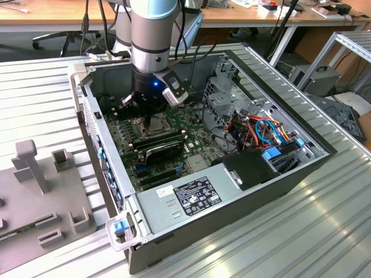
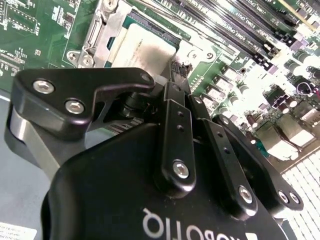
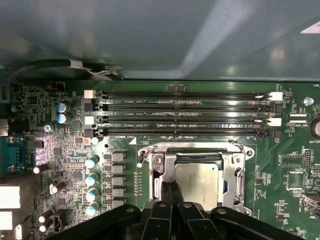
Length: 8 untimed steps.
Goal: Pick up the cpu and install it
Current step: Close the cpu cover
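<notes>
Inspection began at my tool [image 3: 170, 192]. In both wrist views its two fingers stood narrow, drawn together with no gap visible between them, tips [image 2: 179, 75] down at the socket. In the exterior view, upper middle of the frame, the tool [image 1: 152, 113] was lowered inside the open computer case [image 1: 232, 197], close over the board.

The cpu [image 3: 200, 180] lay flat within the socket frame [image 3: 160, 165], its dull silver top facing up and level. My fingertips were at the edge of the cpu [image 2: 145, 47]. Whether they touched it could not be established, but they did not pinch that edge. The metal frame [image 2: 100, 30] surrounded the chip on the sides that were visible.

Beyond the socket ran the long black memory slots [image 3: 185, 112], parallel and apart from the cpu. The green motherboard [image 3: 65, 150] extended around them, with capacitors beside the socket.

Judgement: the picking up appeared done and the step in hand was the seating of the cpu in its socket. The chip looked to be in place or nearly so. Any move from this position would call for a light vertical touch and no sideways drag, since the chip is thin and the socket contacts beneath it are likely delicate.

Farthest out, the case rested on the ribbed metal tabletop [image 1: 324, 231].
</notes>
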Available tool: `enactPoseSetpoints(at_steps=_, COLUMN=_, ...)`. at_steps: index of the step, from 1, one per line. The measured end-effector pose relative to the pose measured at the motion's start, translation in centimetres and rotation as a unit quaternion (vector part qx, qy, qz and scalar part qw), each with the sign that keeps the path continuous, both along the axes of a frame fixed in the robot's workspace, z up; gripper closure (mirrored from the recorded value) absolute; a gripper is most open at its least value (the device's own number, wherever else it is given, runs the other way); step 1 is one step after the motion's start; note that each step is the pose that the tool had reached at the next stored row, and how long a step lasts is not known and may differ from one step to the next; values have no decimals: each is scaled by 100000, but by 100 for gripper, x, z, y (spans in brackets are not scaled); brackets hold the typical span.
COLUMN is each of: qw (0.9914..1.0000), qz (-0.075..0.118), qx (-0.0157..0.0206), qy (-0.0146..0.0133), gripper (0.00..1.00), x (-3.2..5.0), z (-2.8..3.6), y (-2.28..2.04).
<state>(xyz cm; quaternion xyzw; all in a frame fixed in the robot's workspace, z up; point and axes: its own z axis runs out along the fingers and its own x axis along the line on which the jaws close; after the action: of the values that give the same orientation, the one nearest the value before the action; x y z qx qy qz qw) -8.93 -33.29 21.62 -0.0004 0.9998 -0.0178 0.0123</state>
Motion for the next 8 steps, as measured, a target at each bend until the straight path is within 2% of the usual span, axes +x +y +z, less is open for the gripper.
enactPoseSetpoints(at_steps=2, qw=100000, qz=-3, qx=6, qy=-2, gripper=89, x=-5, z=28, y=0)
enactPoseSetpoints(at_steps=7, qw=100000, qz=2, qx=45, qy=-229, gripper=89, x=-185, z=32, y=0)
enactPoseSetpoints(at_steps=8, qw=100000, qz=-1, qx=38, qy=-256, gripper=89, x=-199, z=35, y=1)
